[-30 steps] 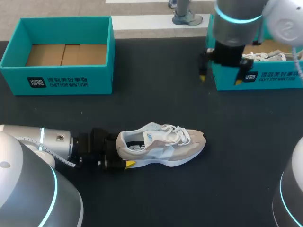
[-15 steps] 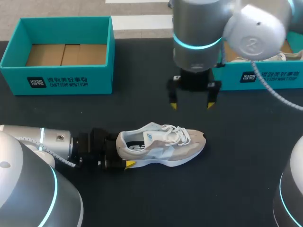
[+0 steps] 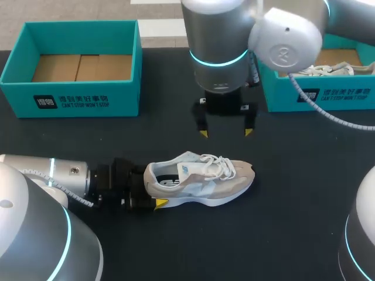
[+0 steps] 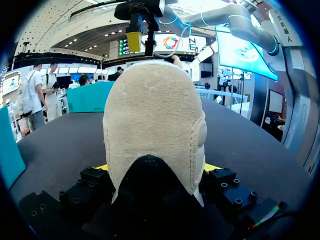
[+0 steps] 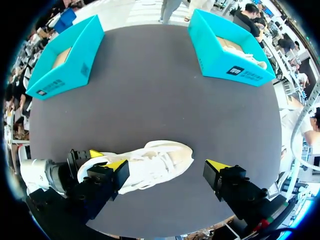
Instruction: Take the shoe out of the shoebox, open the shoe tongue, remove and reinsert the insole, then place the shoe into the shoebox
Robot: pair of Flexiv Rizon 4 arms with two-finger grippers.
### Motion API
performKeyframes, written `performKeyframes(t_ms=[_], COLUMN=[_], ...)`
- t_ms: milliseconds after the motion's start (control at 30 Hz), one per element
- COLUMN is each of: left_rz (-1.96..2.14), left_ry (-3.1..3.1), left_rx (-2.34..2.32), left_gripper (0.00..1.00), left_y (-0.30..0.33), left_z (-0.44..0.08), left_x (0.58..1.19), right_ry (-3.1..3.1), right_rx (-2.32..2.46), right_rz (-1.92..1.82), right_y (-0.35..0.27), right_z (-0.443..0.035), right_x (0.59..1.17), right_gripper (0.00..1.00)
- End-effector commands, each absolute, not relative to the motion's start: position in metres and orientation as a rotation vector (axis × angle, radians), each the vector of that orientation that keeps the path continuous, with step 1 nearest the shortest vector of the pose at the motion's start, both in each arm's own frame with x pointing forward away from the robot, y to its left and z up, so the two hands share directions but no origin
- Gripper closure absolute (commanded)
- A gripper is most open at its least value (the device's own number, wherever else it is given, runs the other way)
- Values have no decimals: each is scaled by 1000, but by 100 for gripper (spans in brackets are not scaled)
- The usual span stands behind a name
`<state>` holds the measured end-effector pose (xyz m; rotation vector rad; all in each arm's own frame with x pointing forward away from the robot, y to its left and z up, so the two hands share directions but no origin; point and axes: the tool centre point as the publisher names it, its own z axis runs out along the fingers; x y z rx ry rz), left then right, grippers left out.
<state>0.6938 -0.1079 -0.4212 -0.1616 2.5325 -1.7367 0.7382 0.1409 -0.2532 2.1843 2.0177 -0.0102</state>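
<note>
Our left pincer comes in low from the lower left of the frame and is clamped on the heel of the shoe, one yellow-tipped finger on each side. The shoe stands upright on its sole on the dark surface, just below the centre, toe toward the right, white laces on top. Our right pincer hangs above it in the upper middle, fingers wide apart, touching nothing. A teal shoebox sits at upper left, brown cardboard showing inside. A second teal box at upper right holds another shoe.
</note>
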Motion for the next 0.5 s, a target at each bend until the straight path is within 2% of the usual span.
performKeyframes(t_ms=[33,500], left_rz=[-1736,-1736], left_ry=[2532,2532], left_rx=[-162,-162], left_gripper=[100,100], left_y=[-107,-107], left_z=[-421,-421], left_x=[694,694], right_ry=[2015,2007], right_rx=[2183,2165], right_rz=[-15,-125], right_y=[143,212], right_z=[-254,-285], right_x=[739,703], right_gripper=[0,0])
